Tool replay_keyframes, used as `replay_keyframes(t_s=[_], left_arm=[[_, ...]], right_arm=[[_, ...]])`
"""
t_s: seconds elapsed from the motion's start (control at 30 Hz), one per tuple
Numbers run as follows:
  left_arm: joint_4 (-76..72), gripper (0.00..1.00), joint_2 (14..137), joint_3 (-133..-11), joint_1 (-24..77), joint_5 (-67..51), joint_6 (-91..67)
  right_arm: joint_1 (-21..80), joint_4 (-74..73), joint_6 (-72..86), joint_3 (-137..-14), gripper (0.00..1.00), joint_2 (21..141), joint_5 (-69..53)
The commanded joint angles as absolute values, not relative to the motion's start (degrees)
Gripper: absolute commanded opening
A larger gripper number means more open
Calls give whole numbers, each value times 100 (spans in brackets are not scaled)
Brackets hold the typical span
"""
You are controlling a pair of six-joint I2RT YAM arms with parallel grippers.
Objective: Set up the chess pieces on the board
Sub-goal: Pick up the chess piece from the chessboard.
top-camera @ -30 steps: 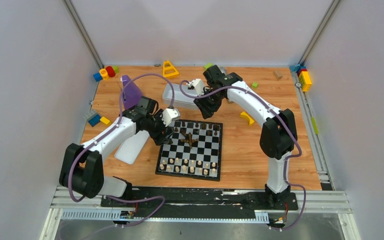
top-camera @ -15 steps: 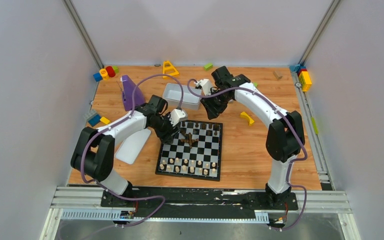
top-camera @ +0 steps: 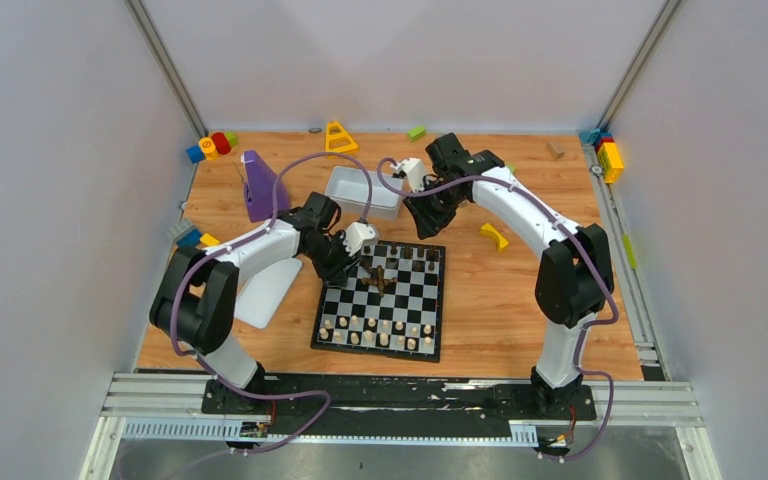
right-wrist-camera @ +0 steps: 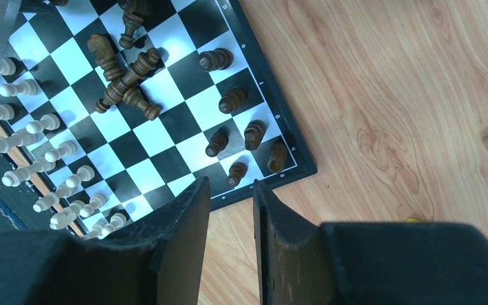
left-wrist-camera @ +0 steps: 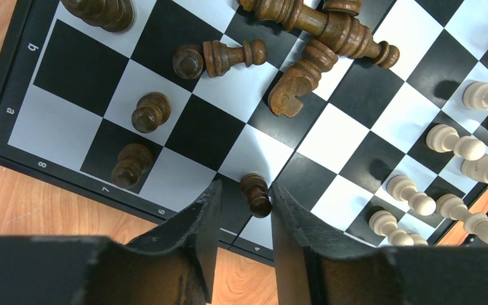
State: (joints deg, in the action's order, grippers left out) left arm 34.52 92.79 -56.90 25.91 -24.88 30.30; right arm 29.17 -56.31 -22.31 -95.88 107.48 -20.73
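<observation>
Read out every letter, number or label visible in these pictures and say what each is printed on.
"b": black border of the board, left wrist view
"a": same border, next to it
"8": border along the adjoining side
"7": same side
"6": same side
"4": same side
Border marks in the right wrist view: too small to read.
Top view: nothing legible.
</observation>
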Motion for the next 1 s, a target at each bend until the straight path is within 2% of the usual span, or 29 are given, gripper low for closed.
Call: replay_keyframes(t_s=[0.0,0.23,0.3,0.57,0.97], left_arm=[[3556,38,9363,-5983,2632,-2650,3120],[3870,15,9393,-6198,2645,-2740,3229],[3997,12,9344,-6330,2646,-2746,3240],[4386,10,9314,-7197,3005,-2757,3076],[4550,10,10681,-8931,3993,-2493,2848]], right_arm=[[2898,-5491,-2171,-9535,32,10499,-2205],[2829,-5481,-2160,-9489,30,10440,-2189],[2769,-5478,-2123,-9471,29,10406,-2217],[2063,-5322,-1713,-9292,27,10113,-2525],[923,-4992,-1627,-8573,27,9416,-3104]])
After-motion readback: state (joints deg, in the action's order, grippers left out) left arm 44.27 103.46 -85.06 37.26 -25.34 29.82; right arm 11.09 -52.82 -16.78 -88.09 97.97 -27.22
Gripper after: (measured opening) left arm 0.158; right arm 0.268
